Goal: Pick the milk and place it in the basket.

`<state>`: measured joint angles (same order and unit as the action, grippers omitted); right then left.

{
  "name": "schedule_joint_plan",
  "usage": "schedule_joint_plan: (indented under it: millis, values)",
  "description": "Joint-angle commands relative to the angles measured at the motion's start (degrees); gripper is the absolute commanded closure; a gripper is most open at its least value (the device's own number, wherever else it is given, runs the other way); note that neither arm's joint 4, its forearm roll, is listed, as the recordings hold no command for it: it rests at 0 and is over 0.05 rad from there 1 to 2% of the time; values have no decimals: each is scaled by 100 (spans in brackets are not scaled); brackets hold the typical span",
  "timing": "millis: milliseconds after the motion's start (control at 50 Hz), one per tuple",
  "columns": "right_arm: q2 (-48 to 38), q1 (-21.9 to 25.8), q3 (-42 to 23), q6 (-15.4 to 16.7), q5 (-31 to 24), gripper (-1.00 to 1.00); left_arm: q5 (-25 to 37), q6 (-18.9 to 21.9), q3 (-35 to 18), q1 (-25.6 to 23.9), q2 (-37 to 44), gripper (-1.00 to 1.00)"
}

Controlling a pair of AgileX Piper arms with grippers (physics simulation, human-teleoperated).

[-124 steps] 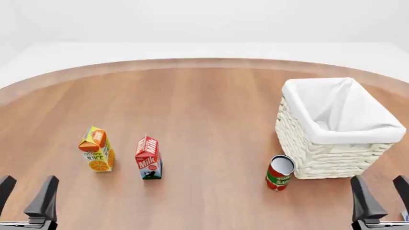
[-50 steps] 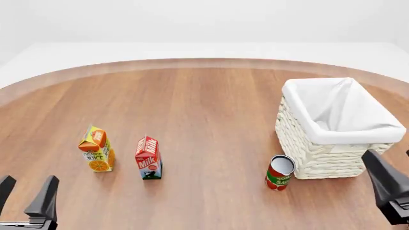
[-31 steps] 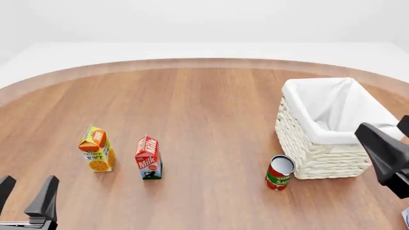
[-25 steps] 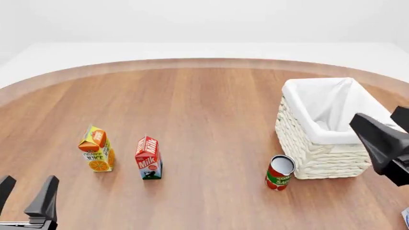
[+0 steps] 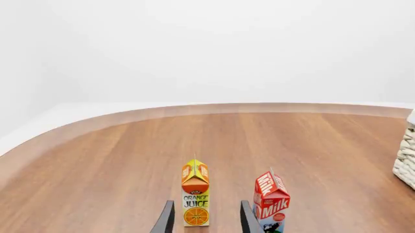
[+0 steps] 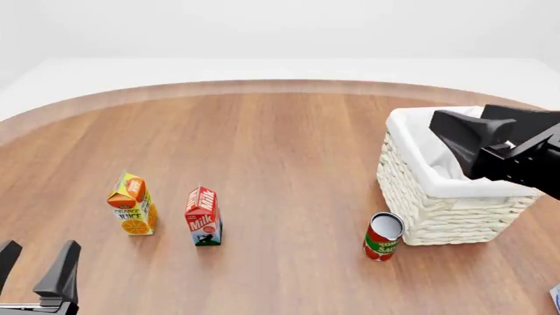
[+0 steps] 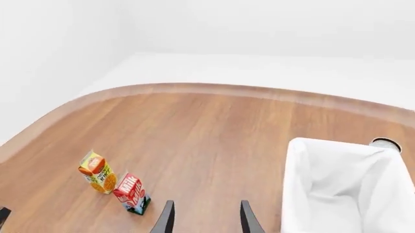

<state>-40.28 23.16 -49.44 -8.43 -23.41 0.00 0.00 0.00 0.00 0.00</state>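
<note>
Front view shows the milk (image 6: 203, 216) upright near the tabletop's near-left edge, ungrasped. Right end effector (image 6: 477, 134) hangs open and empty above the basket (image 6: 450, 200); reaching toward the carton seems the next step.

On the wooden table (image 6: 289, 151) in front of me, an orange juice carton (image 6: 132, 205) stands upright at the near left. A red tomato sauce can (image 6: 382, 237) stands upright at the near right.
</note>
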Motion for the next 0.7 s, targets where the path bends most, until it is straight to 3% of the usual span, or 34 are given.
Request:
schedule_joint_plan:
  millis: [20, 260, 280, 560, 700]
  values:
    - [-756, 298, -429, -255, 8, -100, 0, 0, 0, 0, 0, -100]
    - [-1486, 651, -664, -835, 51, -100, 0, 0, 0, 0, 0, -100]
    - [-2651, 1000, -1715, -1581, -173, -100, 0, 0, 0, 0, 0, -100]
    - [-2975, 987, -1896, -1593, -183, -100, 0, 0, 0, 0, 0, -100]
    - [-3218, 1119, -2235, -1828, -261, -100, 0, 0, 0, 0, 0, -100]
